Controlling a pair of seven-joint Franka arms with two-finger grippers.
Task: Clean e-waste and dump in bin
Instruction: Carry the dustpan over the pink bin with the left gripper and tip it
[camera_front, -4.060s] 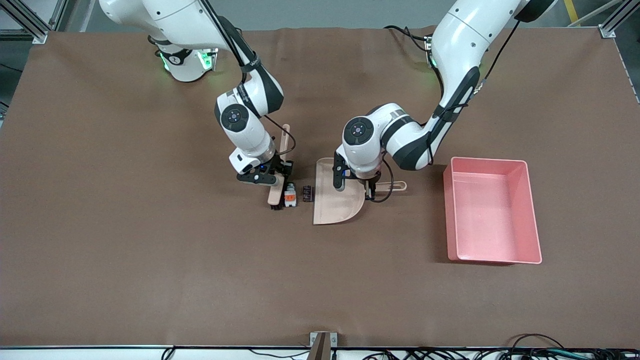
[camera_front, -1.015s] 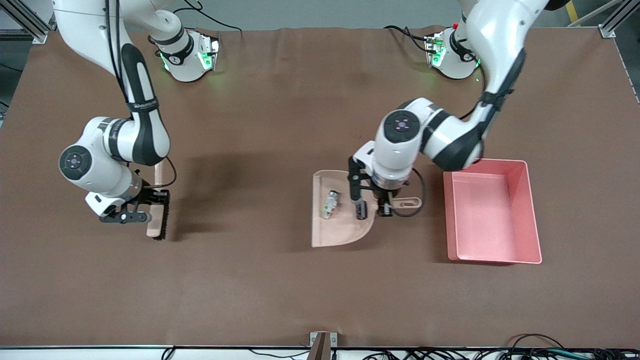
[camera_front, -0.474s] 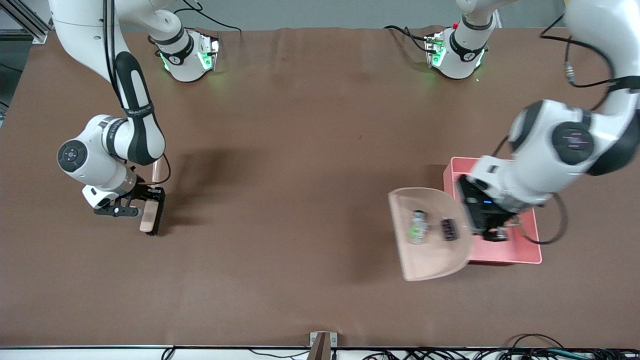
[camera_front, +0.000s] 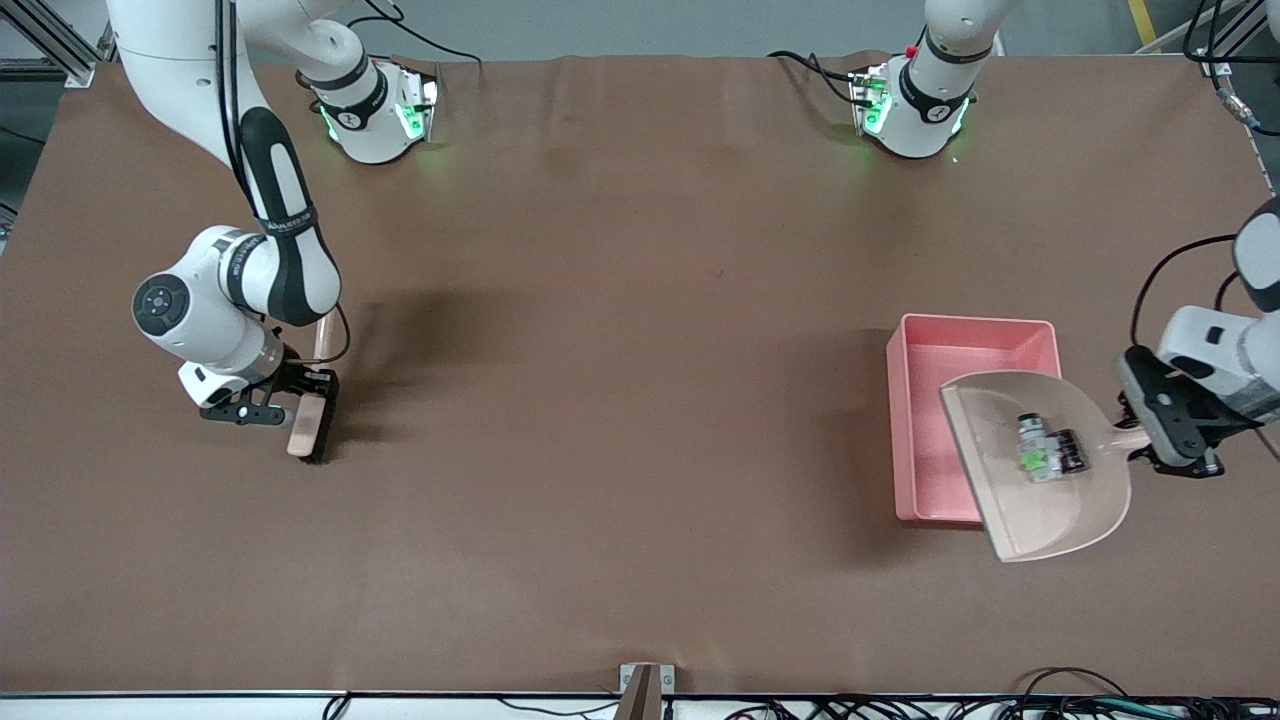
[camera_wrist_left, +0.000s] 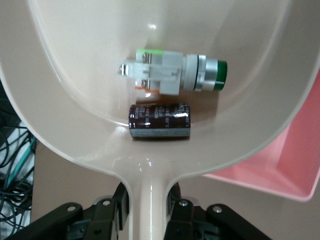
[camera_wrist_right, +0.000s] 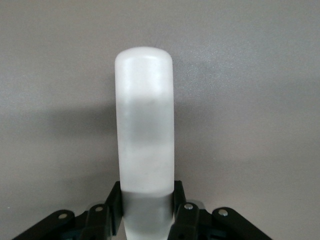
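A wide brown table (camera_front: 620, 420) holds two white robot arms. Toward the left arm's end sits the bin, a pink rectangular plastic tub with tall sides (camera_front: 905, 430); it looks stiff and light, stable enough to receive a tip without being held.

Over the bin's nearer corner hangs a beige flat plastic dustpan with a thin handle (camera_front: 1030, 505), carried by the left gripper (camera_front: 1165, 448), whose fingers are pressed tight on the handle. The pan is rigid and smooth (likely slippery inside), so the handle is the sensible hold and a tilt should slide its load out.

At the right arm's end, the right gripper (camera_front: 275, 412) pinches a pale hand brush with dark bristles (camera_front: 308, 432), which rests low at the table; this arm waits.

In the pan lies the e-waste: a small white part with an orange band and green tip (camera_wrist_left: 170, 75), and just beside it, apparently touching, a dark purplish-black cylinder (camera_wrist_left: 160, 121). Both seem hard and light; the cylinder would roll readily, so they are better poured than pinched.
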